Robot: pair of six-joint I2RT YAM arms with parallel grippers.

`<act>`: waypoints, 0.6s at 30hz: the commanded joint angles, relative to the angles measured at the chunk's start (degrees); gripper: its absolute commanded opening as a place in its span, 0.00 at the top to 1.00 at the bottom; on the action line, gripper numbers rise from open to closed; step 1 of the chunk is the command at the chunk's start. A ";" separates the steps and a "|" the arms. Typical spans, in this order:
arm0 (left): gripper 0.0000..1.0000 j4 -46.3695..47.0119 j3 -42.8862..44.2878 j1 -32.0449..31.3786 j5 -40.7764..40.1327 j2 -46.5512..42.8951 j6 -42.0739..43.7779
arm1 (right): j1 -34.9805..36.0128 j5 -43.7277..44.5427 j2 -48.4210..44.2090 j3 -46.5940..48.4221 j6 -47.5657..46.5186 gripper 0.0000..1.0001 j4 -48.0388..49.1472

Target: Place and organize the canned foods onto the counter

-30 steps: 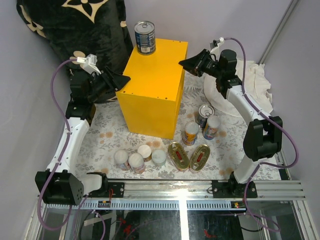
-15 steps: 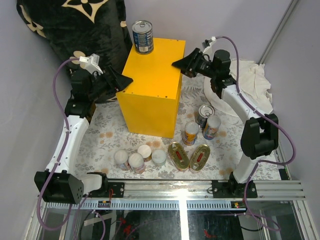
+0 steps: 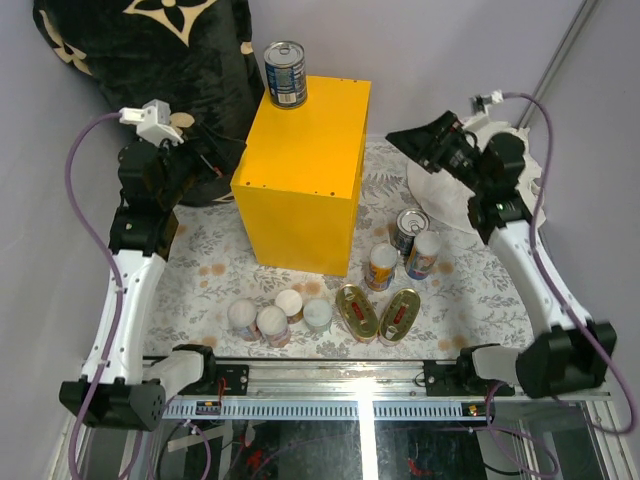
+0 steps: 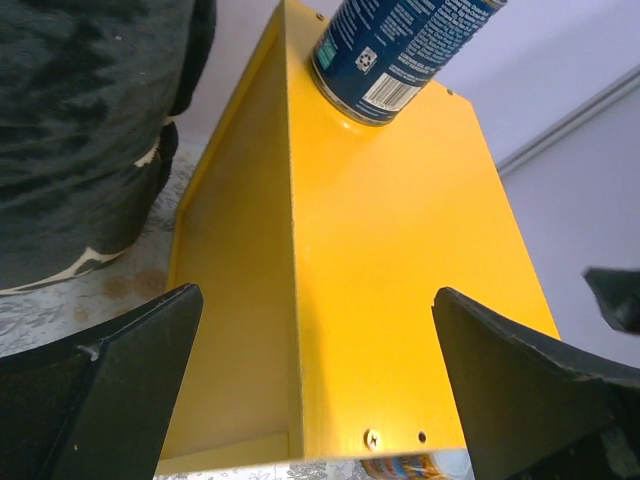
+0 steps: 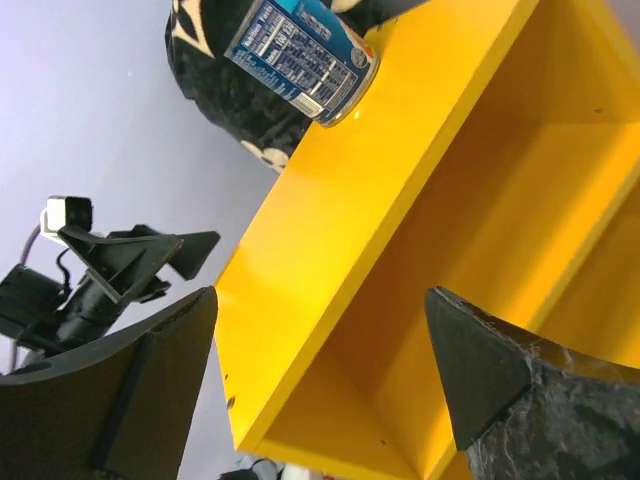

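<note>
my left claw [image 4: 315, 300]: jaws spread wide with nothing between them; it hangs just left of the yellow cabinet [image 3: 305, 170], not touching it.
my right claw [image 5: 320, 295]: jaws also wide and empty; it is off the cabinet's right side, looking into its open face.
yellow cabinet: a box of flat, smooth, glossy panels with small screw heads near the edges; the open right face shows an inner shelf.
tall blue can [image 3: 287, 73]: one, upright on the cabinet's top at its far-left corner; round, with a shiny silver lid and a printed blue label.
second blue-labelled can [image 3: 409, 230]: one, silver-topped, on the mat at the cabinet's front-right.
orange-and-yellow cans [image 3: 381, 267] [image 3: 424, 254]: two, upright, just beside that blue one.
oval gold tins [image 3: 355, 311] [image 3: 398, 315]: two, flat and shiny, side by side in front of the cabinet.
small white-lidded cans [image 3: 272, 325]: four, short, clustered in front of the cabinet's left corner.
floral mat [image 3: 200, 260]: thin printed sheet under the cabinet and cans.
black cushion [image 3: 150, 50]: plush with a cream pattern, behind the cabinet to its left.
white cloth [image 3: 515, 150]: crumpled, to the cabinet's right.
</note>
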 commanded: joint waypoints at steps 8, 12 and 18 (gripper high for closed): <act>0.00 4.97 -9.33 0.23 -12.58 -13.84 6.08 | -1.07 25.66 -31.11 -21.96 -20.92 0.05 -14.76; 0.00 7.81 -12.80 0.28 -13.37 -18.26 7.70 | -1.06 36.40 -39.89 -28.92 -22.61 0.04 -22.57; 0.00 4.62 -12.58 0.21 -13.27 -17.35 8.48 | -0.98 39.35 -38.86 -30.87 -24.27 0.05 -33.93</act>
